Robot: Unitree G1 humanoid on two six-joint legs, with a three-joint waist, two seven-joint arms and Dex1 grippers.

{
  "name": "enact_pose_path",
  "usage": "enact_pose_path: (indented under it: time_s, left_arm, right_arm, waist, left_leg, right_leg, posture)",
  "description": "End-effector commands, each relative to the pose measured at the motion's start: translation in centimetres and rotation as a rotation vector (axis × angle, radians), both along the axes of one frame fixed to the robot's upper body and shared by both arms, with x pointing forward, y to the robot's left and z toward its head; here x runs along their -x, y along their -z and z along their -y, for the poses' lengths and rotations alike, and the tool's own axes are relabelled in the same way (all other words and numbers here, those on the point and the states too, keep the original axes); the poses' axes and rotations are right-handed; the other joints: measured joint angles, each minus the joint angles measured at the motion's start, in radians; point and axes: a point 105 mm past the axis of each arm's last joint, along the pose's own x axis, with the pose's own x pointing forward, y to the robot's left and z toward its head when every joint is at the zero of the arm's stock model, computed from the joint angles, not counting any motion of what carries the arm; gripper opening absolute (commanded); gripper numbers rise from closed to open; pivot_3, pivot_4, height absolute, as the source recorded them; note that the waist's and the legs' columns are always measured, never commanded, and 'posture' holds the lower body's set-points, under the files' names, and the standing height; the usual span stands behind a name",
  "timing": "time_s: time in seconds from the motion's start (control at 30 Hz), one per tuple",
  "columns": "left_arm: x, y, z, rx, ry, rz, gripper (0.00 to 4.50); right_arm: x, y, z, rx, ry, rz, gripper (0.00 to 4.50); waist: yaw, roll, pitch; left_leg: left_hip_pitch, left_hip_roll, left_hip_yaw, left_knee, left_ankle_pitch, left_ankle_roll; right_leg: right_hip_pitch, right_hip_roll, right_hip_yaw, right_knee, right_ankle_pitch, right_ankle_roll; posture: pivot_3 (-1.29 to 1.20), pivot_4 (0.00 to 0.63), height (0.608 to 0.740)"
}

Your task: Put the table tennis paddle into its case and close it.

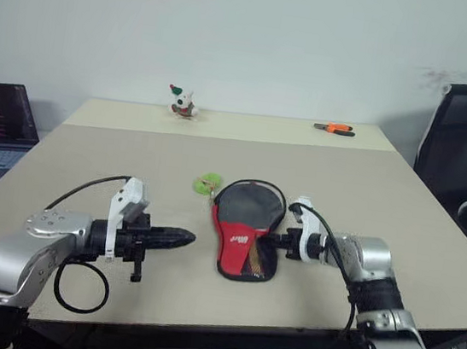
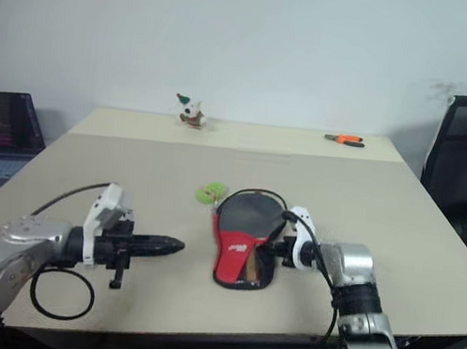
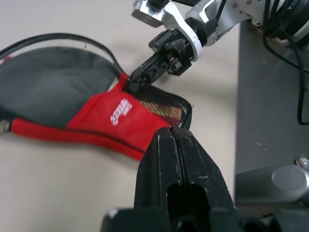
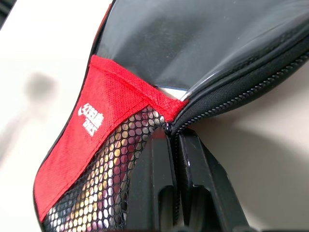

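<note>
My right end effector (image 1: pixel 269 241) reaches in from the right, forearm low over the surface (image 1: pixel 368 201) and pointing left and slightly down, its two black fingers pressed together at the right edge of the case (image 1: pixel 245 228). In the right wrist view the fingertips (image 4: pixel 166 145) meet right at the zipper edge where the red panel joins the mesh; they look pinched on that edge, though I cannot tell how much fabric is between them.

My left end effector (image 1: pixel 182 237) is held out nearly level, pointing right toward the case but well short of it, with bare surface between. Its fingers are closed tight on nothing. The left elbow is bent out to the side, cable looping below the forearm.

The case lies flat near the front middle of the surface, round end away from me, its upper flap standing open along the far rim. The table tennis paddle (image 3: pixel 164 112) sits inside: its handle shows through the mesh at the narrow end.

A small green object (image 1: pixel 207 183) lies just beyond the case's far left edge.
</note>
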Motion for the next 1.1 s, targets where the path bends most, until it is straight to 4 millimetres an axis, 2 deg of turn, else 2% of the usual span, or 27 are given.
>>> enact_pose_path:
  time_s: [0.03, 0.3, 0.5, 0.83, 0.97, 1.1]
  left_arm:
    - [1.0, -0.5, 0.8, -0.005, 0.066, 0.015, 0.00]
    - [1.7, 0.0, 1.1, -0.008, 0.098, -0.008, 0.00]
    - [1.7, 0.0, 1.1, -0.013, 0.096, -0.007, 0.00]
    - [1.6, 0.0, 0.9, -0.020, 0.082, 0.000, 0.00]
    - [1.5, 0.0, 0.9, -0.021, 0.074, 0.004, 0.00]
    - [1.4, -0.1, 0.8, -0.021, 0.070, 0.009, 0.00]
  right_arm:
    - [2.4, -1.6, -1.1, -0.038, -0.054, 0.011, 0.01]
    - [5.6, -0.9, 0.2, -0.018, -0.026, -0.043, 0.01]
    - [6.6, -0.2, 0.5, -0.014, -0.004, -0.075, 0.01]
    - [6.5, 0.4, -0.1, -0.071, 0.064, -0.128, 0.01]
    - [6.3, 0.3, -1.3, -0.165, 0.100, -0.178, 0.01]
    - [6.1, 0.7, -1.7, -0.182, 0.134, -0.192, 0.01]
  waist:
    - [0.002, 0.000, 0.000]
    - [0.005, 0.000, 0.000]
    - [0.005, 0.000, 0.000]
    - [0.005, 0.000, 0.000]
    - [0.003, 0.000, 0.000]
    - [0.003, 0.000, 0.000]
  left_leg:
    - [0.000, 0.000, 0.000, 0.000, 0.000, 0.000]
    - [0.000, 0.000, 0.001, 0.000, 0.000, 0.000]
    - [0.000, 0.000, 0.001, 0.000, 0.000, 0.000]
    - [0.000, 0.001, 0.001, 0.000, 0.000, 0.000]
    - [0.000, 0.001, 0.002, 0.000, 0.000, 0.000]
    - [0.000, 0.001, 0.002, 0.000, 0.000, 0.000]
  right_leg:
    - [0.000, 0.000, 0.000, 0.000, 0.000, 0.000]
    - [0.000, 0.004, 0.000, 0.000, -0.003, 0.005]
    - [0.000, 0.004, 0.001, -0.001, -0.003, 0.005]
    - [0.000, 0.005, 0.001, -0.001, -0.003, 0.005]
    - [0.000, 0.005, 0.001, -0.001, -0.003, 0.005]
    - [0.000, 0.006, 0.001, -0.001, -0.003, 0.005]
  posture:
    - [0.00, 0.150, 0.740]
    - [0.00, 0.150, 0.740]
    - [0.00, 0.150, 0.740]
    - [0.00, 0.150, 0.740]
    - [0.00, 0.150, 0.740]
    - [0.00, 0.150, 0.740]
